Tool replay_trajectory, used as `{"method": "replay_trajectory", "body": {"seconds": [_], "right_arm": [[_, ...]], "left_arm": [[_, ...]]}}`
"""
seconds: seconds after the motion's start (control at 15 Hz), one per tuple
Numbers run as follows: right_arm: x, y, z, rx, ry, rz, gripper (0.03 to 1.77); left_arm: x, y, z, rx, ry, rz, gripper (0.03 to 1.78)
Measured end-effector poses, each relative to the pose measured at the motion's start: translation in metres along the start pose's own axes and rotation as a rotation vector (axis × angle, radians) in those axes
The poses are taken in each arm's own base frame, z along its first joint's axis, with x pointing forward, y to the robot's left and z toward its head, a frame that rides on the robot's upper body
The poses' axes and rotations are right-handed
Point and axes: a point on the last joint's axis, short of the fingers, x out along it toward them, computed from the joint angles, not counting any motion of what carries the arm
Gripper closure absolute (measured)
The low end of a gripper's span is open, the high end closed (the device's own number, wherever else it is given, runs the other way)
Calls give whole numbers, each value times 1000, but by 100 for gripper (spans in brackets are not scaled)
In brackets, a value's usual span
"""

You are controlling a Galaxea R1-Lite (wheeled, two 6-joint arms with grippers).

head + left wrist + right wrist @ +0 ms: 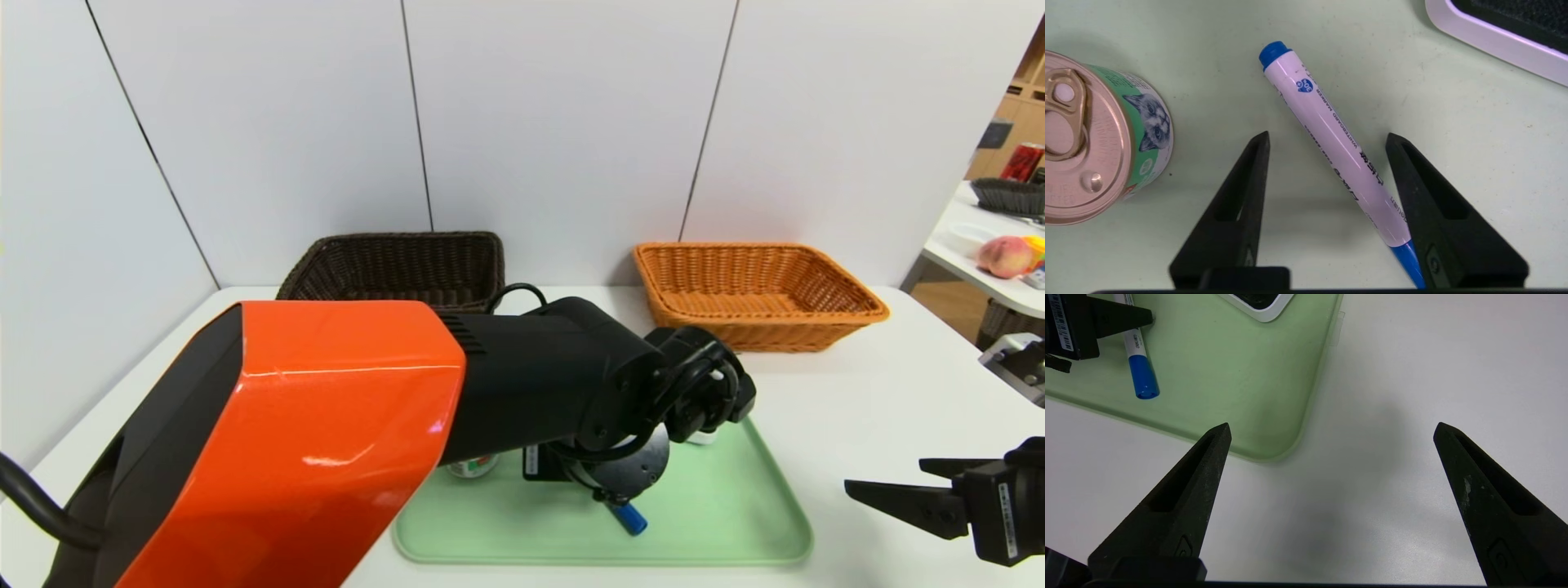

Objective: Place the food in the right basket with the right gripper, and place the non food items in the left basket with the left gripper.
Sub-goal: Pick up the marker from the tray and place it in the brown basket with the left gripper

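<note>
Left hand (1327,136) spread around the marker (1339,151) on the tray (718,523)

Can (1098,139) and eraser (1502,32) flank it, apart; right hand (1332,424) waits open over bare counter (1380,506) beside the tray's rim.

Here's your left arm (522,384), glossy orange shell with angled edges, black panel alongside, then a thick black barrel with vent slots! Black cables loop round its joint, and look, a round dark disc studded with screws. Your left hand (1329,136) has black, pointed, hollowed fingers (1241,196); your right hand (1333,424) matches, black and tapering, with pale scuffs and a white label strip on its housing (998,510)!
</note>
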Motion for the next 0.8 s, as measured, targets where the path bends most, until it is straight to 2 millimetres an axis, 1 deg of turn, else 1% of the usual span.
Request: {"method": "replay_trajectory", "body": {"seconds": [0.13, 0.2, 0.27, 0.6, 0.67, 0.8], "right_arm": [[-1, 0, 0, 0, -3, 0, 9], [-1, 0, 0, -1, -4, 0, 9], [-1, 0, 0, -1, -6, 0, 9], [-2, 1, 0, -2, -11, -1, 9], [-2, 0, 0, -2, -11, -2, 9], [-2, 0, 0, -1, -11, -3, 9]], "left_arm": [[2, 0, -1, 1, 0, 3, 103], [2, -1, -1, 2, 1, 4, 129], [3, -1, -1, 3, 2, 4, 163], [0, 0, 0, 0, 1, 2, 163], [-3, 2, 2, -3, -3, -3, 163], [-13, 9, 14, -26, -24, -18, 163]]}}
